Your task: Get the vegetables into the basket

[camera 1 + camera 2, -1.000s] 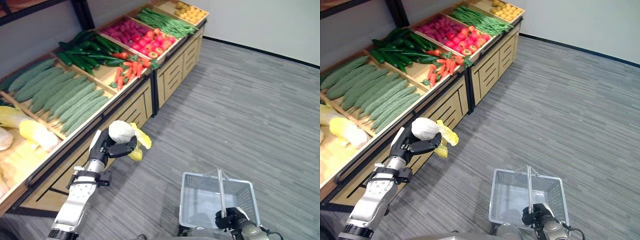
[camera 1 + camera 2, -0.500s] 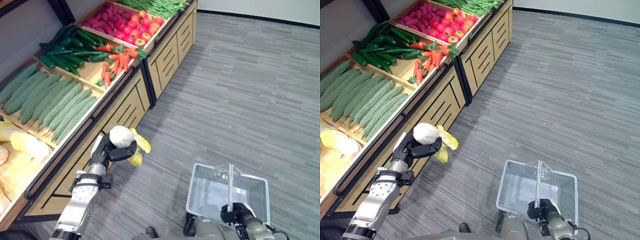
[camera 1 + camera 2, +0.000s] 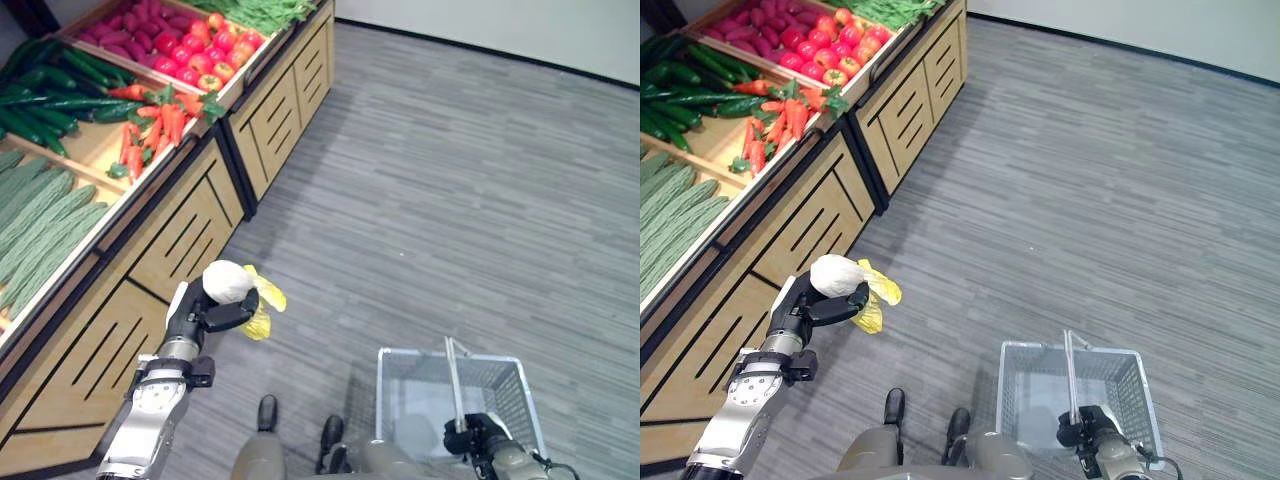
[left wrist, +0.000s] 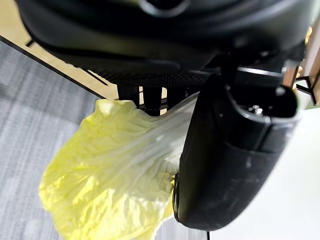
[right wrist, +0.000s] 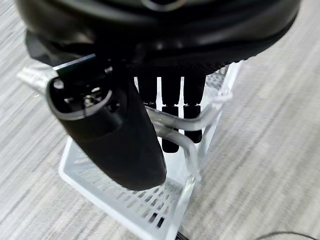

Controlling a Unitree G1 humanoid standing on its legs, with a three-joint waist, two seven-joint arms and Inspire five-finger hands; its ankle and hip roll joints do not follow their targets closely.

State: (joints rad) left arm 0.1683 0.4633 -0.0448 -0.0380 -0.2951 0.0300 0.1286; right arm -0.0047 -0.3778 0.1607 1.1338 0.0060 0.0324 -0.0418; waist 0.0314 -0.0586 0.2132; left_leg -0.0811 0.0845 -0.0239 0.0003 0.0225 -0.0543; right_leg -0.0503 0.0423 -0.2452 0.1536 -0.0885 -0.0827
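My left hand (image 3: 196,311) is shut on a napa cabbage (image 3: 232,284), white at the base with yellow-green leaves (image 4: 110,175), held in the air in front of the wooden produce stand (image 3: 170,240). My right hand (image 3: 478,440) is shut on the handle (image 5: 172,131) of a white plastic basket (image 3: 405,385), which hangs low at the lower right with nothing visible inside. The cabbage is well to the left of the basket.
The stand's bins hold ridged green gourds (image 3: 45,225), dark cucumbers (image 3: 35,90), carrots (image 3: 155,125), red apples and pink sweet potatoes, and green beans (image 3: 255,10). Grey plank floor (image 3: 450,180) spreads to the right.
The camera has swung right, so the stand has slid left in the picture. My left hand still holds the cabbage and my right hand still holds the basket handle.
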